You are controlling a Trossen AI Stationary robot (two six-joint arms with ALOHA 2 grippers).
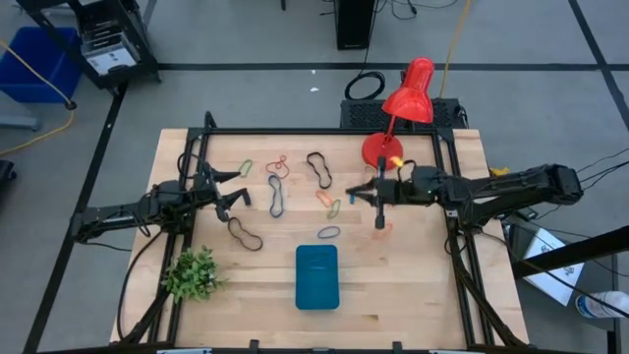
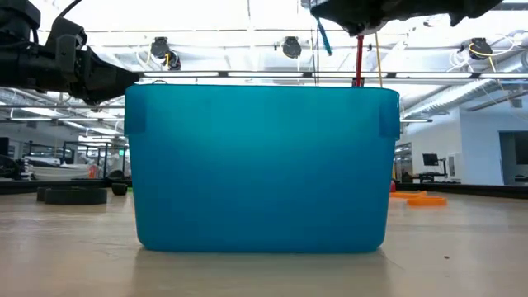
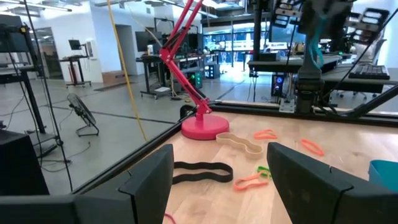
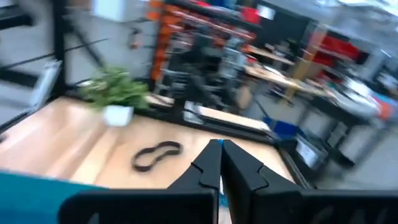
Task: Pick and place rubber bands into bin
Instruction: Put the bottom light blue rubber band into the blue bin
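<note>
On the wooden table, near its front left corner, stands one small green plant. Above the left part of the table hangs the left gripper; its two fingers stand wide apart and nothing is between them. Just in front of it lies one black rubber band. Toward the back edge I count one green band, one red band and, beside them toward the middle, one dark blue band and one long black band. Near the middle of the table lie one orange band with a small green one touching it, and one blue band closer to the front. The one teal bin sits at the middle of the front edge; I cannot see any band in it. The right gripper hangs over the table right of the middle, its fingers pressed together on a blue band that dangles under it in the low view. One pale band lies below it. One red lamp stands by the back right corner.
</note>
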